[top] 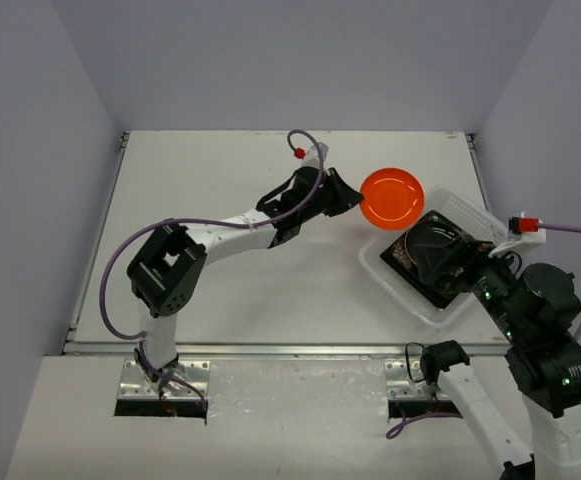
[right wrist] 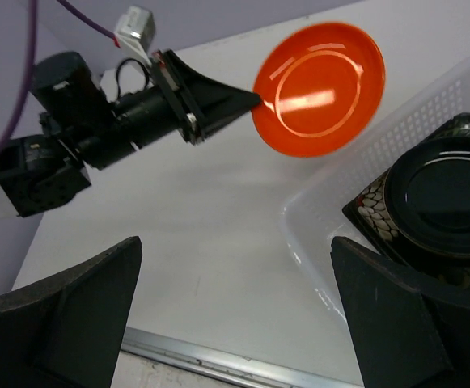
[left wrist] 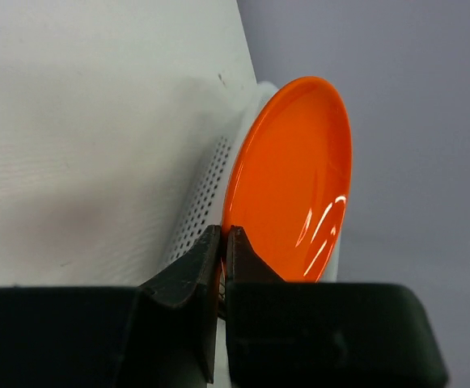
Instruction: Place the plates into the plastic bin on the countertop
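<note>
My left gripper [top: 350, 200] is shut on the rim of the small round orange plate [top: 391, 198] and holds it in the air at the far left end of the plastic bin [top: 382, 266]. The plate also shows in the left wrist view [left wrist: 291, 182] and the right wrist view [right wrist: 319, 89]. The bin holds a stack of square dark-rimmed plates [top: 410, 262] with a round dark plate [right wrist: 445, 194] on top. My right gripper [right wrist: 235, 311] is open and empty, above the bin. The stack is partly hidden by my right arm.
The bin's perforated end [left wrist: 198, 206] lies just to the right of the orange plate. A metal rail [top: 270, 349] runs along the countertop's front edge. Pale lilac walls [top: 30, 170] close in both sides and the back. A purple cable [top: 110, 290] loops off the left arm.
</note>
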Available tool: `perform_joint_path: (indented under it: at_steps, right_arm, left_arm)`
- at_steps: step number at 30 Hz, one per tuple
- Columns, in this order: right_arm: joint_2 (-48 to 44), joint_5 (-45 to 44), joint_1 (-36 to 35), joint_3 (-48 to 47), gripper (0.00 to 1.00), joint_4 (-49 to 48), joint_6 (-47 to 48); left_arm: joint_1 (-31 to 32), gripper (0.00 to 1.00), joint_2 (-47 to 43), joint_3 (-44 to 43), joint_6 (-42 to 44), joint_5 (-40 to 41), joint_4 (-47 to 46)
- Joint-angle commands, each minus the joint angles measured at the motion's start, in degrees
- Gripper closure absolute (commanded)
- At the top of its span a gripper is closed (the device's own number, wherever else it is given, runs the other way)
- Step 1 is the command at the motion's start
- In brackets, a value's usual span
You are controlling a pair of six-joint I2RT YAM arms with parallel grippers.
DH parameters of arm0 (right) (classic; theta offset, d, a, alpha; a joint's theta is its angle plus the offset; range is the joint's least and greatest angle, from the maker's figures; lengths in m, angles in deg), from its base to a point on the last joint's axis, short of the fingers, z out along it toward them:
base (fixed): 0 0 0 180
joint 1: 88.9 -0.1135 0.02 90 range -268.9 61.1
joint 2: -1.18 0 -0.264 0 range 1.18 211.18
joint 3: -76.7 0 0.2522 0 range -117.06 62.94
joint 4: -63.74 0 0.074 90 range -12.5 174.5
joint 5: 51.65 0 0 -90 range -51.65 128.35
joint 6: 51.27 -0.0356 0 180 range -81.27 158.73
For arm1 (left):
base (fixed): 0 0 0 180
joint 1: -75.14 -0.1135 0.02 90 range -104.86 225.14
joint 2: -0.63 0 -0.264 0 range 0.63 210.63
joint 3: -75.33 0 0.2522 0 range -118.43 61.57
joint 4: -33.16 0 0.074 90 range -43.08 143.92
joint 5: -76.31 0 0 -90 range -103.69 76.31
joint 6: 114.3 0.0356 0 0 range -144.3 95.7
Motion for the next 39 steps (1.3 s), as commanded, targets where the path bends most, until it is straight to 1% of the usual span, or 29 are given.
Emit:
perform_joint_path:
  at_steps: [1,2,7,10,11,12,15,17,18,20,22,24,25,26,27,28,32,33,34,35,36,39]
  right_arm:
    - [-2.34,-5.69,-0.28,-5.78,0.01,5.13,-1.12]
    - [-2.44,-5.52,-0.28,-6.79,0.01,5.9,-1.07]
    - [-2.58,-5.78,-0.28,-9.0,0.01,9.18,-0.32]
    - [-3.37,-6.94,-0.28,-9.42,0.01,10.43,0.26]
    - [-3.42,-7.08,-0.28,-9.56,0.01,10.83,0.46]
    - [-3.42,-7.18,-0.28,-9.89,0.01,11.29,0.69]
    - [-3.53,-7.69,-0.28,-10.51,0.01,11.97,1.38]
    - [-3.44,-8.73,-0.28,-10.7,0.01,12.09,2.06]
    - [-3.31,-9.27,-0.28,-10.7,0.01,12.13,2.43]
    - [-2.99,-10.45,-0.28,-10.39,0.01,12.21,2.98]
    - [-1.89,-11.79,-0.28,-9.61,0.01,12.41,3.04]
    - [-0.32,-14.37,-0.28,-8.97,0.01,13.09,3.47]
    - [0.07,-14.84,-0.28,-8.81,0.01,13.18,3.94]
    - [0.54,-15.39,-0.28,-8.65,0.01,13.25,5.01]
    - [1.25,-15.92,-0.28,-8.63,0.01,13.51,6.02]
    - [1.95,-16.47,-0.28,-8.64,0.01,13.75,7.16]
    - [3.28,-18.89,-0.28,-8.37,0.01,13.71,13.61]
    - [3.17,-19.08,-0.28,-7.91,0.01,13.35,14.84]
    - [3.02,-19.8,-0.28,-7.44,0.01,12.92,15.26]
    - [2.73,-21.24,-0.28,-7.14,0.01,12.42,16.29]
    - [2.76,-21.11,-0.28,-7.31,0.01,12.65,16.92]
    - [3.24,-19.12,-0.28,-9.4,0.01,14.61,17.65]
  left_arm:
    - [4.85,1.0,5.12,-9.91,5.79,-0.37,5.23]
    - [5.39,1.0,6.65,-11.7,6.59,-0.42,6.29]
    - [8.61,1.0,18.09,-25.93,8.09,-0.27,14.21]
    - [9.28,1.0,21.66,-30.08,7.67,1.35,15.79]
    - [9.33,0.95,22.68,-31.41,7.55,1.63,16.6]
    - [9.42,0.85,23.89,-33.08,7.27,2.14,17.99]
    - [9.68,0.59,25.7,-36.34,7.37,1.68,18.99]
    - [10.39,0.46,25.61,-38.08,8.48,2.2,19.83]
    - [10.86,0.42,25.37,-39.05,9.03,2.57,20.48]
    - [11.73,0.38,24.03,-40.17,10.37,2.9,21.43]
    - [12.46,0.35,21.87,-39.26,11.52,3.67,21.77]
    - [12.8,0.3,18.49,-37.35,12.36,5.23,22.04]
    - [12.8,0.28,15.47,-35.12,12.75,7.78,22.81]
    - [12.73,0.23,13.43,-33.72,13.82,9.79,23.68]
    - [12.71,0.1,10.44,-31.26,14.68,12.93,24.4]
    - [12.7,0.0,7.0,-28.44,15.78,16.76,25.34]
    - [12.57,0.0,-9.11,-14.99,21.17,35.35,30.9]
    - [12.32,0.0,-11.89,-11.38,21.7,38.02,31.97]
    - [11.9,0.0,-15.3,-7.76,21.68,39.57,33.29]
    - [11.39,0.0,-23.11,-3.23,21.2,43.84,35.29]
    - [10.89,0.0,-26.91,-0.48,20.2,47.44,37.22]
    - [8.37,0.0,-40.32,7.22,15.74,52.75,45.05]
